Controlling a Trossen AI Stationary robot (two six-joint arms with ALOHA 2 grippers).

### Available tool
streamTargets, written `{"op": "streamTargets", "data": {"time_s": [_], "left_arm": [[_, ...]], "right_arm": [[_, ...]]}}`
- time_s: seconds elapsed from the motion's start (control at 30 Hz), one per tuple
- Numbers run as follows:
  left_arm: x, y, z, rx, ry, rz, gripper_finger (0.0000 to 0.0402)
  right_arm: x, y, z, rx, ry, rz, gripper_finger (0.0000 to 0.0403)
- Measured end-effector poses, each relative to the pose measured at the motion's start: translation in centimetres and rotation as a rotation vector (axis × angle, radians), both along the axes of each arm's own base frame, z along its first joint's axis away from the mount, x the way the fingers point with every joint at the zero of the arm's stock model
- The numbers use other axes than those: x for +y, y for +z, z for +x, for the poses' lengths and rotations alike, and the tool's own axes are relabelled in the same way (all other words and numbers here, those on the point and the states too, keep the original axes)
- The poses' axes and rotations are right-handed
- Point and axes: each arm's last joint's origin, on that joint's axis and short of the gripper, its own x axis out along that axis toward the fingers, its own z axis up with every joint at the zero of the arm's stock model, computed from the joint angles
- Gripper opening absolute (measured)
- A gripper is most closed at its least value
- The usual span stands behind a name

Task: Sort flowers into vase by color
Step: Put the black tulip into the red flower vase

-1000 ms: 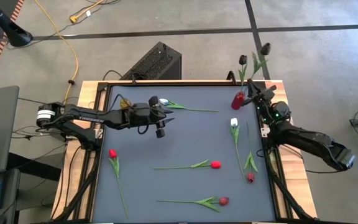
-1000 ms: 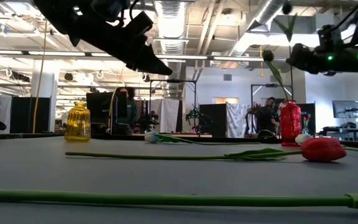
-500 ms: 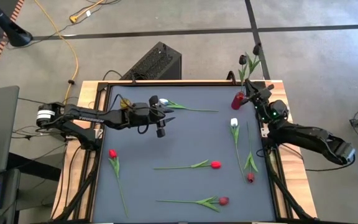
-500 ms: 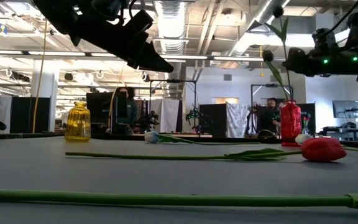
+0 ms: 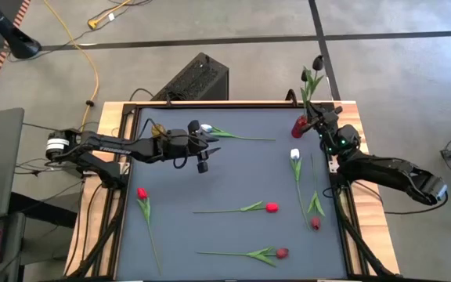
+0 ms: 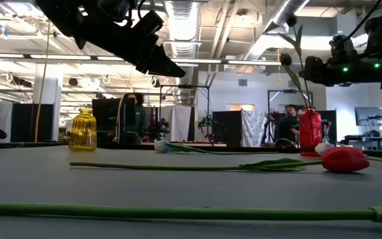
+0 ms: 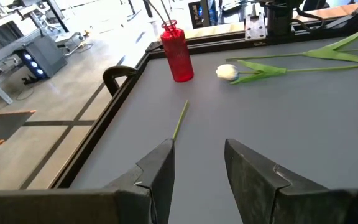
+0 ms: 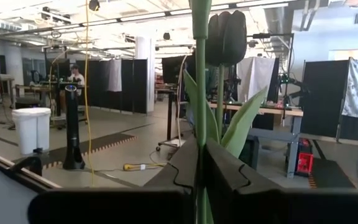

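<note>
The right gripper (image 5: 313,119) is closed on the green stem of a black tulip (image 5: 317,61) and holds it upright just over the red vase (image 5: 299,126) at the far right corner of the table (image 5: 233,168); in the right wrist view the stem stands pinched between the two fingers (image 8: 185,165), with a second dark bud (image 8: 226,37) just behind it. That second tulip stands in the red vase already. The left gripper (image 5: 210,138) hovers over the far left part of the table, its fingers a little apart and holding nothing — just beside it lies a white tulip (image 5: 207,128). A yellow vase (image 6: 83,129) stands at the far left. Other flowers lie flat on the table: another white one (image 5: 294,154) near the red vase; three red ones (image 5: 271,207) (image 5: 142,193) (image 5: 281,253); a maroon one (image 5: 315,223) by the right edge.
</note>
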Motion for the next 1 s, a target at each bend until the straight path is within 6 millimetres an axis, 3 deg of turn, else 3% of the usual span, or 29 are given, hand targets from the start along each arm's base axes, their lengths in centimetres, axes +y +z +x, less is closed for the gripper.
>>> {"op": "streamTargets", "data": {"time_s": [0.43, 0.8, 1.0], "left_arm": [[0.00, 0.00, 0.00, 0.000, 0.000, -0.001, 0.0130], [0.00, -0.01, -0.01, -0.001, 0.001, -0.004, 0.0130], [0.00, 0.00, -0.01, -0.001, 0.001, -0.004, 0.0130]], "right_arm": [[0.02, 0.06, 0.03, 0.049, -0.013, -0.031, 0.0063], [0.13, 0.06, 0.15, 0.049, -0.001, -0.032, 0.0150], [0.58, 0.08, 0.64, 0.089, 0.032, -0.058, 0.0178]]}}
